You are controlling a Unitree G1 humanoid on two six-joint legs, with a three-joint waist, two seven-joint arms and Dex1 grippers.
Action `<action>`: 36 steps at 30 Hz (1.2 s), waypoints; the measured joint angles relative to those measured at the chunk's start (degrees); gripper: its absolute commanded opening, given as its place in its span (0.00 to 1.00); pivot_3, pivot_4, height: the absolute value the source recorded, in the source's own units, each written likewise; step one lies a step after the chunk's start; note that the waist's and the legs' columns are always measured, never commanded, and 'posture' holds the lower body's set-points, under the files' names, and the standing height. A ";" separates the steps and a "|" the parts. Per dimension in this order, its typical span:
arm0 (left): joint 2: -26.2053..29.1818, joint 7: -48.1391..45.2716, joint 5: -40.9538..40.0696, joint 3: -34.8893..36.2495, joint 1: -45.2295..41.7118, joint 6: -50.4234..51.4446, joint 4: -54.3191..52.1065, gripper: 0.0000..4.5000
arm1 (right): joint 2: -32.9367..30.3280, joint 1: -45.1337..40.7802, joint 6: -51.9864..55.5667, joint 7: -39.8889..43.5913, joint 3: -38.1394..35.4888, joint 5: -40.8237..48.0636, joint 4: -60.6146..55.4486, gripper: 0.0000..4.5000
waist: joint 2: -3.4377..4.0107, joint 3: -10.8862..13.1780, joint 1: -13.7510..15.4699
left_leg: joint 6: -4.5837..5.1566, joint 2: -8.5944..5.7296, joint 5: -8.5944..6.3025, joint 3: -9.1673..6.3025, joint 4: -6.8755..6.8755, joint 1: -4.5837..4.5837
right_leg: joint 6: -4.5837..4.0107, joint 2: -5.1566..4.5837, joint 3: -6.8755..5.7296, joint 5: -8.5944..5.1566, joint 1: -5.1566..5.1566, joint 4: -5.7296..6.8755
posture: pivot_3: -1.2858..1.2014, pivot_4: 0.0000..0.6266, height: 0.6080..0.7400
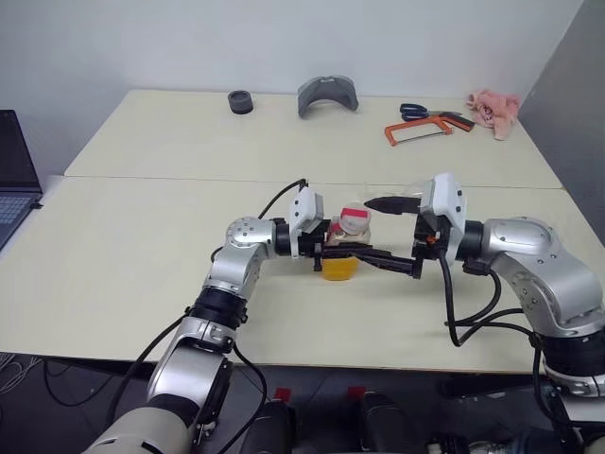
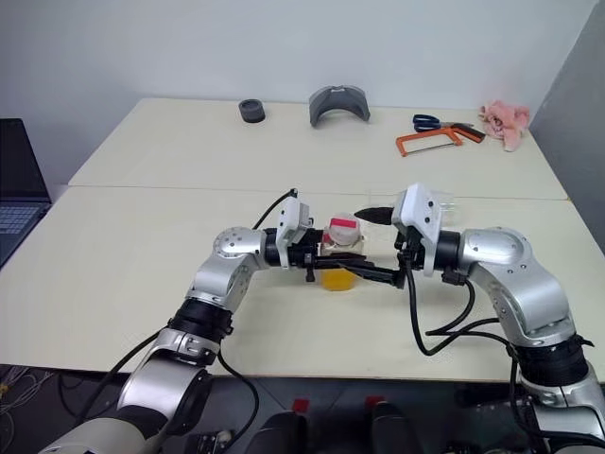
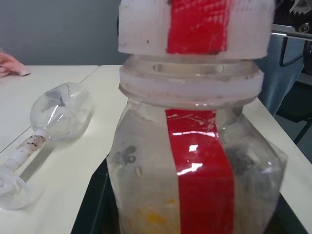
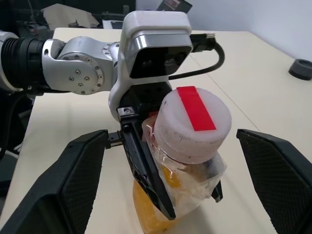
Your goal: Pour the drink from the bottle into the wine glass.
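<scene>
We see the bottle (image 4: 187, 146) between the left gripper's (image 4: 146, 165) fingers, our right gripper (image 4: 175, 165) straddling its cap (image 4: 192, 122), the wine glass (image 3: 48, 126) lying on the table (image 1: 142, 274) beyond them.

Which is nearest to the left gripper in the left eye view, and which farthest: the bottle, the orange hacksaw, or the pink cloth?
1. The bottle: held in the shut left gripper, at the near table's middle.
2. The orange hacksaw: on the far table, toward the right.
3. The pink cloth: beyond the hacksaw, at the far right corner.
</scene>
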 measured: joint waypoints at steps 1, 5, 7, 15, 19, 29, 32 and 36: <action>-0.06 0.05 0.00 0.00 0.00 -0.04 0.00 0.36 | -0.01 0.43 0.46 -0.47 -0.13 0.08 -0.45 1.00 | 0.00 0.00 0.00 | 0.00 0.00 0.00 0.00 0.00 0.00 | 0.00 0.00 0.00 0.00 0.00 0.00 | 0.52 0.24 1.00; -0.13 0.20 0.00 0.00 0.00 -0.08 0.01 0.36 | 0.02 1.41 1.37 -2.55 -0.73 0.79 -1.95 1.00 | 0.00 0.00 -0.01 | 0.00 0.00 0.00 0.02 0.00 0.00 | 0.00 0.00 0.01 0.00 0.00 0.00 | 0.52 0.24 1.00; -0.13 0.29 0.00 0.00 0.00 -0.08 0.01 0.36 | 0.12 1.53 1.66 -3.52 -1.31 1.07 -2.50 1.00 | 0.00 0.00 0.00 | 0.00 0.00 0.00 0.01 0.00 0.00 | 0.00 0.01 0.01 0.00 0.00 0.00 | 0.52 0.24 1.00; -0.21 0.49 0.00 0.00 0.00 -0.13 0.03 0.36 | 2.69 1.77 4.65 -8.98 -2.28 3.28 -4.79 1.00 | 0.00 0.00 -0.01 | 0.00 0.00 0.00 0.02 0.00 0.00 | 0.00 0.01 0.01 0.00 0.00 0.00 | 0.52 0.24 1.00; -0.55 0.72 0.00 0.00 0.00 -0.18 0.19 0.36 | 3.43 -0.02 5.67 -11.26 -1.75 3.04 -4.57 1.00 | 0.00 0.00 -0.01 | 0.00 0.00 0.00 0.00 0.00 0.00 | 0.00 0.01 0.00 0.00 0.00 0.00 | 0.52 0.24 1.00; -1.05 -0.22 0.03 -0.01 -0.19 -1.44 1.91 0.36 | 4.30 -1.68 5.87 -11.59 0.58 1.65 -1.45 1.00 | 0.00 0.00 -0.02 | 0.00 -0.01 0.00 0.02 0.00 0.00 | 0.00 0.01 0.01 0.00 0.00 0.00 | 0.52 0.24 1.00; -1.04 -0.31 0.06 -0.01 -0.41 -1.56 2.12 0.36 | 4.57 -1.70 5.87 -11.60 0.57 1.68 -0.83 0.92 | 0.00 0.00 -0.02 | 0.00 0.00 0.00 0.02 0.00 0.00 | 0.00 0.01 0.01 0.00 0.00 0.00 | 0.52 0.24 1.00; -1.00 -0.31 0.10 -0.01 -0.43 -1.62 2.18 0.36 | 4.79 -1.70 6.19 -11.37 0.54 2.35 -0.72 0.64 | 0.00 0.00 -0.03 | 0.01 0.00 0.00 0.01 0.00 0.00 | 0.00 0.01 0.01 0.00 0.00 0.00 | 0.52 0.24 1.00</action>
